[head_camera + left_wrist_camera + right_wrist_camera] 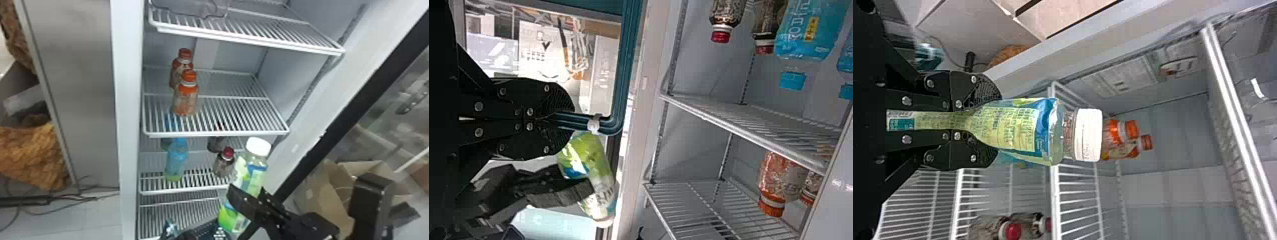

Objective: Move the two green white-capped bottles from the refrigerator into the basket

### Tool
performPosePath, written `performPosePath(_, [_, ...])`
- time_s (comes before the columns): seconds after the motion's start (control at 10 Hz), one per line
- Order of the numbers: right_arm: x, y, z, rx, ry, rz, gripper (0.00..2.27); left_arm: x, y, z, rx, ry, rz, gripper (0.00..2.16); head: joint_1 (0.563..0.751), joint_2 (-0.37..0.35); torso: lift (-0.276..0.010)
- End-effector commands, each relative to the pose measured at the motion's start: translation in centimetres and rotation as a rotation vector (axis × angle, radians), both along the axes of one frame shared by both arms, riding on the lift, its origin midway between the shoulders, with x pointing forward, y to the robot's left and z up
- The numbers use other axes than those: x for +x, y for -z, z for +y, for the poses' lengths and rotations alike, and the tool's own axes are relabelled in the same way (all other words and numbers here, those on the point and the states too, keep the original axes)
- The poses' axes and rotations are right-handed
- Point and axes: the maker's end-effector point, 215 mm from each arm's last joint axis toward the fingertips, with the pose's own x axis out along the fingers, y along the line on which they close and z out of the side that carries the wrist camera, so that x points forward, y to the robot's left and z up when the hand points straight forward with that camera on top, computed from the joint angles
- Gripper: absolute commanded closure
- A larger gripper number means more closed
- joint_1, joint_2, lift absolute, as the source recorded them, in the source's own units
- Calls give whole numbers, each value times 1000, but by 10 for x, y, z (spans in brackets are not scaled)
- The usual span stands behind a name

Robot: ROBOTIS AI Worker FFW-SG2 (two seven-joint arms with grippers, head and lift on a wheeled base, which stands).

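Head view: orange bottles are seen in the fridge. A green bottle is held by the right gripper, the basket by the left gripper.

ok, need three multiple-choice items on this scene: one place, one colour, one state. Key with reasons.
1. Relative to the front blue bottle, the front orange bottle sits:
A) same shelf
B) one shelf up
C) one shelf down

2. Cap on the green bottle:
A) red
B) blue
C) white

3. Right claw:
A) shut on the green bottle
B) open, empty
C) shut on a shelf

Key:
1 B: head view shows the orange one's wire shelf above the blue one.
2 C: plainly white, right wrist view.
3 A: both fingers pinch its body there.
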Motion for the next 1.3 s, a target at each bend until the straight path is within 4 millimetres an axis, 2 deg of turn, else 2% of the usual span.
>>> performPosePath(0.0, [-13,11,-6,-24,11,54,1053,1,0,1,1,-5,-1,1214,695,-350,-4])
performPosePath(0.4, [-43,57,-5,-10,5,219,1053,2,1,1,1,-10,1,1216,695,-350,-4])
performPosePath(0.7, [-46,93,-9,26,22,288,1053,1,0,1,-3,-10,4,1214,695,-350,-4])
performPosePath(1.0, [-54,121,3,84,5,357,1052,1,0,0,-3,-8,4,1214,695,-350,-4])
performPosePath(1.2, [-58,130,11,109,-11,389,1042,0,1,0,-5,-9,8,1216,695,-350,-4])
